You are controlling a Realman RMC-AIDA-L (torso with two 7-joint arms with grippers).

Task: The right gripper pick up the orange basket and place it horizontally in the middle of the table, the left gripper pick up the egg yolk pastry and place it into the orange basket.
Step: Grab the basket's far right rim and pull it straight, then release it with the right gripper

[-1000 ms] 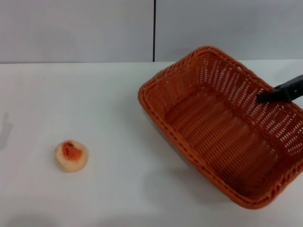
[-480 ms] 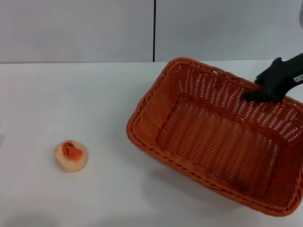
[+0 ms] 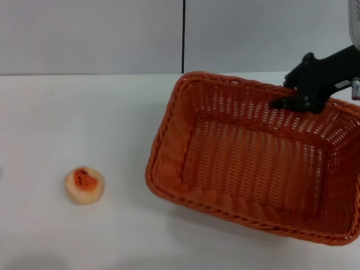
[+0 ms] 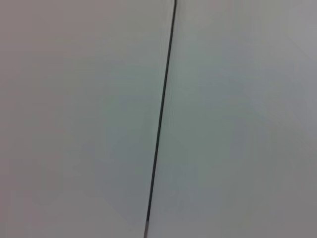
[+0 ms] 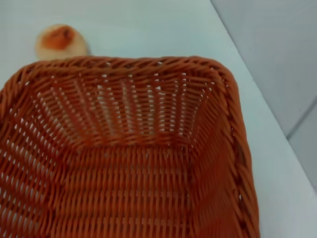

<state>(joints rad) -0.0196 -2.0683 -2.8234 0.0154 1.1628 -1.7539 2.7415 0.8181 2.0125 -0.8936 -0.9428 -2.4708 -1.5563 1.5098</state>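
**Basket in our grip, not yet square**

We have the table (image 3: 84, 112) broad and white under everything. On it, from the head view, the basket (image 3: 253, 163) fills the 3 to 5 o'clock side, right of centre. Our right gripper (image 3: 287, 101) sits at about 2 o'clock, its fingers clamped on the basket's far rim. The basket's long axis runs roughly left to right but tilts, the left end nearer the far edge, so we judge it needs a little more turning and a shift leftward before it is level and centred. The pastry (image 3: 84, 185) lies alone at 8 o'clock, well apart from the basket's left end; the right wrist view shows it beyond that short wall. Our left gripper is not visible in any view; its wrist camera faces only a blank wall.
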